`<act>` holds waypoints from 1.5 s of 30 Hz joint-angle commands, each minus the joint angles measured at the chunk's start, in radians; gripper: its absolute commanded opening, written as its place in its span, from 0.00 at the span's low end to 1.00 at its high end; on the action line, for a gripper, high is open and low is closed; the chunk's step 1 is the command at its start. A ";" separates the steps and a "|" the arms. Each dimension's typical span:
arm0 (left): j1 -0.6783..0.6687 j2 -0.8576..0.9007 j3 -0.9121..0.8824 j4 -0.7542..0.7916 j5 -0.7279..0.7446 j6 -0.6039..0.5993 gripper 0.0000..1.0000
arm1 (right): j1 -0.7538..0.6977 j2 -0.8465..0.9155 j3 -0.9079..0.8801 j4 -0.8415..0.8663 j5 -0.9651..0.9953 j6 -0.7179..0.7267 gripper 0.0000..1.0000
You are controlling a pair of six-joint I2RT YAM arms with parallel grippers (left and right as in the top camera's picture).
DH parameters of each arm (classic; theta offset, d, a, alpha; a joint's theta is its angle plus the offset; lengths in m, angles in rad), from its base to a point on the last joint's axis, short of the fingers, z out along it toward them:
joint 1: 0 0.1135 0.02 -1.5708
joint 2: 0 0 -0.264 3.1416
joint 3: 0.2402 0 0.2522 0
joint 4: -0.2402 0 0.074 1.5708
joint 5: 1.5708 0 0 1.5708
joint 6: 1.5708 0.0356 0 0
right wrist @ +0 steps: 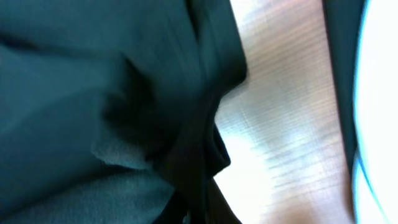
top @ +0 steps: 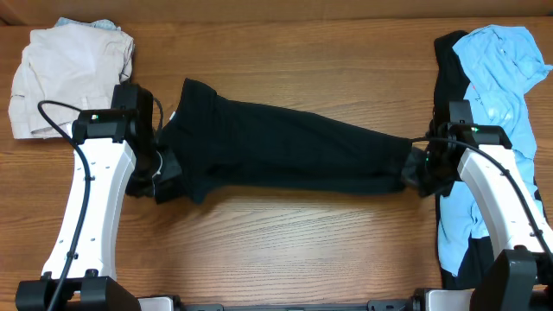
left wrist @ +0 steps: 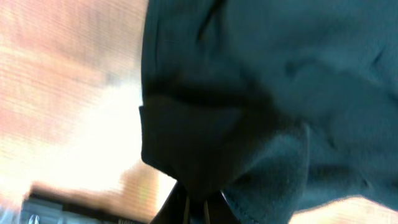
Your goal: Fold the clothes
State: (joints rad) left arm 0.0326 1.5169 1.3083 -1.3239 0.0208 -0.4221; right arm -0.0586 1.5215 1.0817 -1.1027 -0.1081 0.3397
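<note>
A large black garment point(top: 276, 147) is stretched across the middle of the table between my two grippers. My left gripper point(top: 166, 168) is shut on its left end, and the fabric point(left wrist: 249, 81) fills the left wrist view down to the fingers point(left wrist: 200, 208). My right gripper point(top: 421, 168) is shut on its right end, with the fabric point(right wrist: 93, 93) bunched at the fingers point(right wrist: 202, 205). A light blue shirt point(top: 501, 95) lies at the right edge over another black piece point(top: 448, 69). A small white label shows near my left gripper.
A folded beige garment point(top: 65, 78) with a bit of light blue under it sits at the back left corner. Bare wood table point(top: 285, 233) shows in front of the black garment and behind it.
</note>
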 commanded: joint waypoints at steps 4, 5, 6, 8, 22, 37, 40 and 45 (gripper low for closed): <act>0.000 0.003 0.018 0.230 -0.110 0.019 0.04 | -0.005 0.008 0.043 0.211 -0.002 0.000 0.04; 0.000 0.008 0.013 0.276 -0.115 0.019 0.04 | -0.004 0.017 0.043 0.238 -0.002 0.001 0.04; 0.000 0.014 0.007 0.317 -0.123 0.019 0.04 | -0.004 0.027 0.043 0.259 -0.002 0.001 0.04; 0.000 0.032 -0.003 0.386 -0.126 0.019 0.04 | -0.004 0.047 0.043 0.286 -0.002 0.001 0.04; -0.019 0.360 -0.010 0.714 -0.098 0.032 0.77 | -0.004 0.211 0.043 0.385 0.003 0.000 0.52; -0.023 0.365 0.352 0.299 -0.037 0.105 1.00 | -0.007 0.327 0.038 0.392 0.016 -0.024 1.00; -0.023 0.365 0.401 0.260 -0.004 0.105 1.00 | -0.007 0.340 0.037 0.398 -0.008 -0.034 0.97; -0.026 0.368 0.404 0.241 0.022 0.105 1.00 | 0.005 0.340 0.036 0.429 -0.069 -0.034 0.48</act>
State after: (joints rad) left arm 0.0193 1.8877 1.6951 -1.0725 0.0082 -0.3359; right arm -0.0582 1.8462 1.1080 -0.6876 -0.1280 0.3153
